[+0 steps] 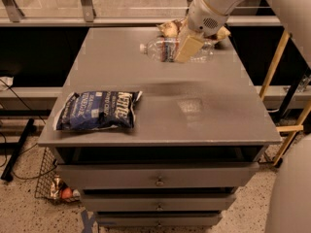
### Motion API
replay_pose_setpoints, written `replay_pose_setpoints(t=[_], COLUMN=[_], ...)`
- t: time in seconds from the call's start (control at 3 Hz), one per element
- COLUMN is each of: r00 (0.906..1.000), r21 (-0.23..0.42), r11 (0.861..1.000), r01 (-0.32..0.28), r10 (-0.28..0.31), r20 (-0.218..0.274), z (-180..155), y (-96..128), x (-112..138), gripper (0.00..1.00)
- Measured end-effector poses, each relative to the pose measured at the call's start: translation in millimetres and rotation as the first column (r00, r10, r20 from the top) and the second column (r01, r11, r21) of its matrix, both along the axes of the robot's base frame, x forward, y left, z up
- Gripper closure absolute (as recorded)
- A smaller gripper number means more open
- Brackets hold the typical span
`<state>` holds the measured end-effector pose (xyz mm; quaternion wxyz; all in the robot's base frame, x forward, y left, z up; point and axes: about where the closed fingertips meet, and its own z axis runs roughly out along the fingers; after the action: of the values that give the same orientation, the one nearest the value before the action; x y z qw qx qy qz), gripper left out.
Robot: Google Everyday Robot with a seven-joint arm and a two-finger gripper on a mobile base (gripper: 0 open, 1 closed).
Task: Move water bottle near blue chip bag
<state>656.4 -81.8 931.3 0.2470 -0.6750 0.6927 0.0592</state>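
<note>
while the water bottle lies on its side at the far end of the table, its white cap points left and its red-and-blue label band sits near the middle of the clear body. the gripper is clamped across the bottle's right half — one cream-coloured finger crosses the front of it at a slant, and the other finger is hidden behind the plastic. the bottle appears to be held clear of the grey surface, with a soft dark shadow on the table top nearer the camera. the white arm reaches down to it from the upper right.

just behind the bottle and the gripper, at the table's back edge, a brown-and-cream chip bag shows on both sides of the wrist. the blue chip bag lies flat near the front left corner of the table, its white lettering turned toward the right; it is well apart from the bottle, with bare table top between them.

under the table top are drawers with small round knobs. on the speckled floor at the left stands a wire basket with a few small things in it — too small to make out. a wooden frame leans at the right.
</note>
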Motion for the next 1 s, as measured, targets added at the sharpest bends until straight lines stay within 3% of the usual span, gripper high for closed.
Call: replay_pose_setpoints(t=[0.33, 0.67, 1.0], r00=[0.9988, 0.9912, 0.9778], r21=[0.025, 0.064, 0.077], r11=[1.0, 0.998, 0.997], r01=[0.013, -0.001, 0.006], r10=[-0.012, 0.01, 0.011], r20=[-0.048, -0.132, -0.209], z=[-13.9, -32.5, -48.3], y=[7.0, 31.0, 51.1], x=[-1.9, -4.4, -9.6], gripper=[1.0, 1.0, 1.0])
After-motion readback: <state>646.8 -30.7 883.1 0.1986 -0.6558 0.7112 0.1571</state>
